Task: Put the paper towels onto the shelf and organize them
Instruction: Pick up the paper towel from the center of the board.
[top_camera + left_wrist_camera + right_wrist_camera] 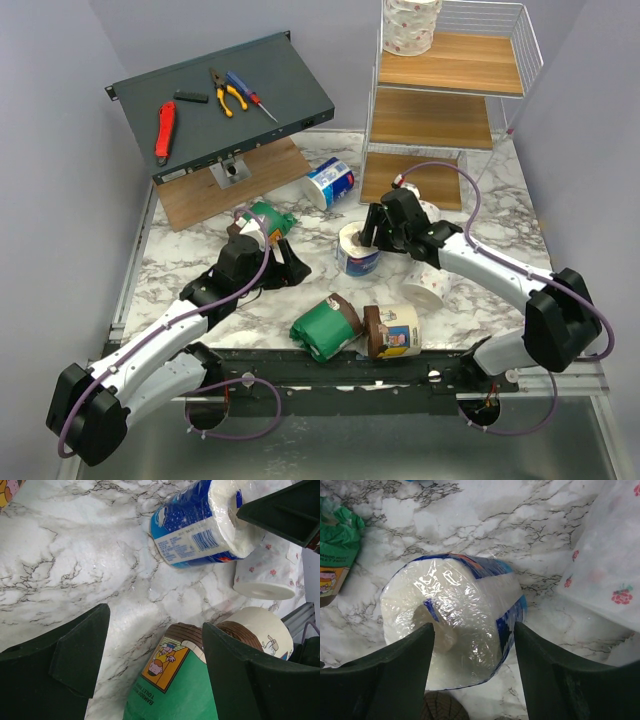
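1. R gripper: jaws apart over the upright blue-and-white roll mid-table. One finger sits by its core, the other at its outer wall. Prob. not clamped yet, but the view's too tight to be sure.
2. L gripper: jaws apart, empty, over the marble table.
3. Green roll & cream-and-brown roll lie side by side at the near edge.
4. Speckled roll lies just beside the blue-and-white roll.
5. Shelf stands far right, w/ a top-tier speckled roll in its back-left corner.
6. Lying blue roll is near the shelf's foot.
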You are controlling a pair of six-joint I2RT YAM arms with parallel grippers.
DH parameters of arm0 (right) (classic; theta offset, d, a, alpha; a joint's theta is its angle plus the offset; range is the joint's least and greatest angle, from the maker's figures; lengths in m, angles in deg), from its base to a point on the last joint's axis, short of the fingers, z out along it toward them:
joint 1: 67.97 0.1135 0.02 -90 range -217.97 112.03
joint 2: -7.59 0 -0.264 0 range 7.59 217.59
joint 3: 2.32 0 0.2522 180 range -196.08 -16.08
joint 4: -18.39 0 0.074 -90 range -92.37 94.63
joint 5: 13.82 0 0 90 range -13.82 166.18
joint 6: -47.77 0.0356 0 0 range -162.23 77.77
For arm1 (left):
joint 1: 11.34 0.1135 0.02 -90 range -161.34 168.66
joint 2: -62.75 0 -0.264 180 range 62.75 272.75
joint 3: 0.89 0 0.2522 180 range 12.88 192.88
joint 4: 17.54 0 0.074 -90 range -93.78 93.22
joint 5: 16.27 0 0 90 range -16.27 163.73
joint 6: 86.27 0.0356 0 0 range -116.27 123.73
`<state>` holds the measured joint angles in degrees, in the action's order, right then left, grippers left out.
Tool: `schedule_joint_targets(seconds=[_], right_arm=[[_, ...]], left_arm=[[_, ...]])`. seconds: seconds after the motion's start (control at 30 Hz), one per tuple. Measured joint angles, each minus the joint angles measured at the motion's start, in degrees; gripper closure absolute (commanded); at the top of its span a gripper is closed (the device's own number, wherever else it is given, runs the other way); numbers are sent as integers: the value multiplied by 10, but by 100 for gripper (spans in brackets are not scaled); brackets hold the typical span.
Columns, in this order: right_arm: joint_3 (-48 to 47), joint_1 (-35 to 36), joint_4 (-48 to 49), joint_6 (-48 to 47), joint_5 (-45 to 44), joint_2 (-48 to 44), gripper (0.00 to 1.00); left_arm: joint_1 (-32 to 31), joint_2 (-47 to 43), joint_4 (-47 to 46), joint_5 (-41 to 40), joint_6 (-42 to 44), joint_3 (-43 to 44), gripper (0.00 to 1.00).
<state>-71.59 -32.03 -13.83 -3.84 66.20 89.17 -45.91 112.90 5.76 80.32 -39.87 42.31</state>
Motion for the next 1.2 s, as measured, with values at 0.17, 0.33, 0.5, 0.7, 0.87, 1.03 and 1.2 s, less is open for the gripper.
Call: schedule_joint_targets(seconds=[0.17, 0.33, 0.5, 0.7, 0.87, 1.03, 1.2], right_arm=[[7, 0, 0, -1, -5, 13, 39], [12, 0, 9, -5, -4, 17, 56], [12, -1, 11, -2, 5, 17, 64], [12, -1, 4, 7, 11, 12, 76], [12, -1, -21, 17, 12, -20, 80], [-13, 0, -67, 45, -12, -62, 82], [-94, -6, -137, 83, -55, -83, 87]], left_arm=[[0, 2, 0, 0, 1, 0, 22], [0, 10, 0, 0, 1, 0, 22], [0, 11, 0, 0, 1, 0, 22], [0, 11, 0, 0, 0, 0, 22], [0, 11, 0, 0, 0, 0, 22], [0, 11, 0, 0, 0, 0, 22], [0, 11, 0, 0, 0, -3, 22]])
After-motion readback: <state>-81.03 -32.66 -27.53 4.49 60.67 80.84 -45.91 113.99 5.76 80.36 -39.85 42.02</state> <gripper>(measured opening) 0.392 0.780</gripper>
